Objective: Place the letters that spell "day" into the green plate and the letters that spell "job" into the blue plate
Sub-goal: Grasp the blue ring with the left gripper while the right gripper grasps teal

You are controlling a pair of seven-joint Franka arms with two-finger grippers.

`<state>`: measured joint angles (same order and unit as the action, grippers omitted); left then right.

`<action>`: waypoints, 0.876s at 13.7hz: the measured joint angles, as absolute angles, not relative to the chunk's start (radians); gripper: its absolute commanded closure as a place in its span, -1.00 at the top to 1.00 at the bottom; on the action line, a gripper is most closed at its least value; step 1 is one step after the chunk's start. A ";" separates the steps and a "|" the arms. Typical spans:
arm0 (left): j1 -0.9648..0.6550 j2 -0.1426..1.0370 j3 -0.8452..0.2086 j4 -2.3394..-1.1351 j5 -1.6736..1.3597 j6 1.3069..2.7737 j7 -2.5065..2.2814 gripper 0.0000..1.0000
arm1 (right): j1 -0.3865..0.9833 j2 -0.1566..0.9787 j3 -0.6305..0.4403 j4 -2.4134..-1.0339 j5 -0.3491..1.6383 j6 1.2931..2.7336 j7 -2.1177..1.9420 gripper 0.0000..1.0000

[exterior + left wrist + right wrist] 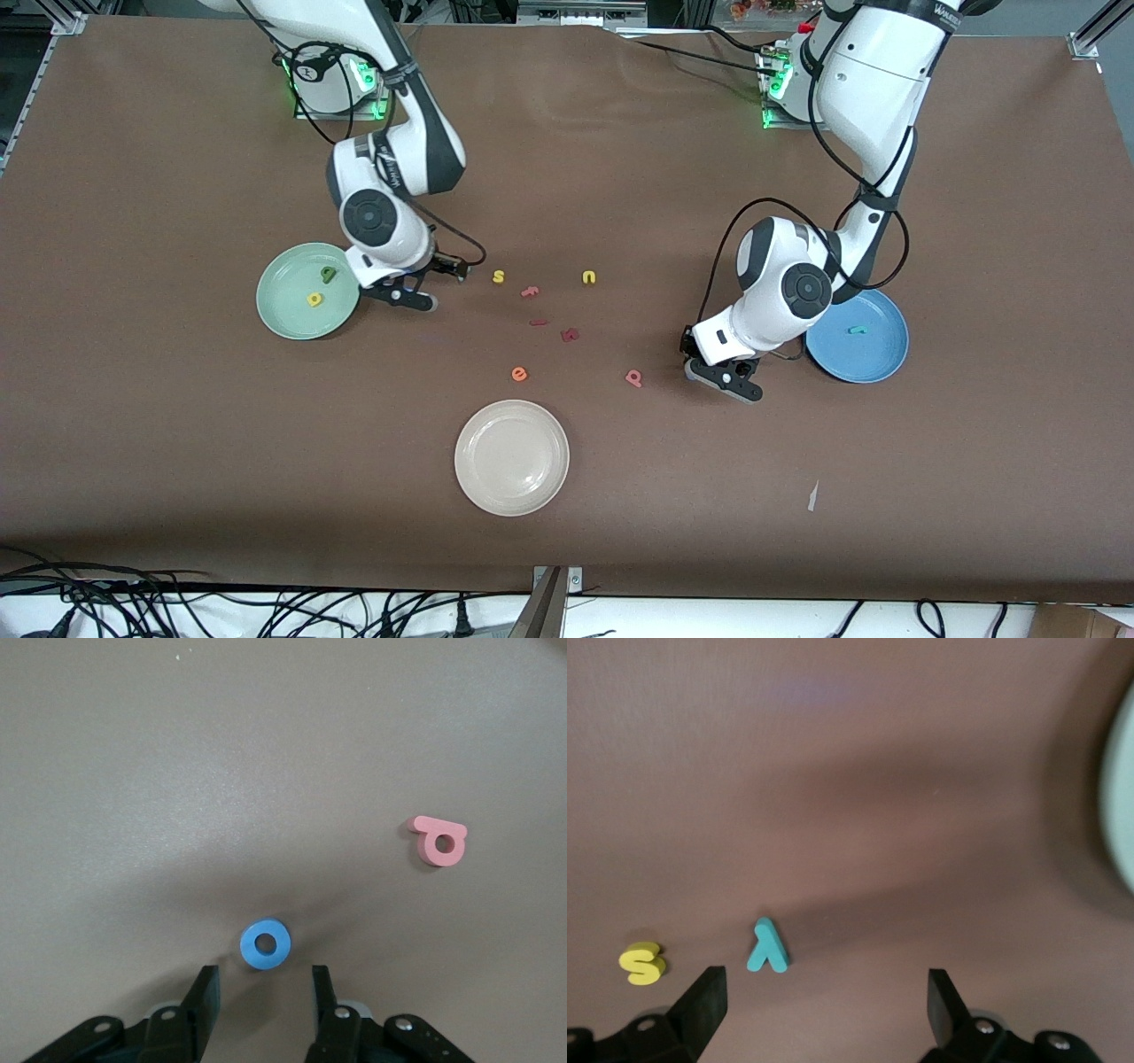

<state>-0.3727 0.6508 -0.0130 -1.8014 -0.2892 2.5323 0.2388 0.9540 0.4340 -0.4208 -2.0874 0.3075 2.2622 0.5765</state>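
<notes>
The green plate [283,306] holds a green d [315,299] and a yellow a [328,274]. My right gripper [438,285] hangs open just beside that plate, low over the table. In the right wrist view the teal y [767,947] lies flat just ahead of one finger of the right gripper [824,988]. The blue plate [877,354] holds a teal j [856,330]. My left gripper [719,372] is beside it, low and open. The blue o [266,944] lies just past the tips of the left gripper [263,979], not between them. The pink b [633,378] [438,840] lies close by.
A yellow s [499,276] [642,963], a pink f [530,290], a yellow u [589,277], two dark red pieces [570,335] and an orange e [519,375] lie mid-table. A cream plate [511,457] sits nearer the front camera. The green plate's rim [1121,806] shows in the right wrist view.
</notes>
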 measured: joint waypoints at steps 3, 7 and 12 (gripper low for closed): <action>-0.387 0.657 -0.013 -1.793 -0.289 2.532 0.239 0.02 | 1.000 0.455 -0.420 -2.126 0.308 2.359 0.676 0.96; -0.396 0.683 0.004 -1.779 -0.289 2.533 0.239 0.02 | 1.009 0.463 -0.409 -2.200 0.308 2.498 0.695 0.75; -0.405 0.700 0.012 -1.757 -0.289 2.533 0.239 0.02 | 1.011 0.464 -0.391 -2.207 0.308 2.534 0.752 0.69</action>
<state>-0.4049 0.6996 0.0120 -1.7566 -0.2892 2.5327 0.2394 1.0107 0.4636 -0.3908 -2.2068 0.3076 2.5345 0.7516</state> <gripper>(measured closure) 0.489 0.137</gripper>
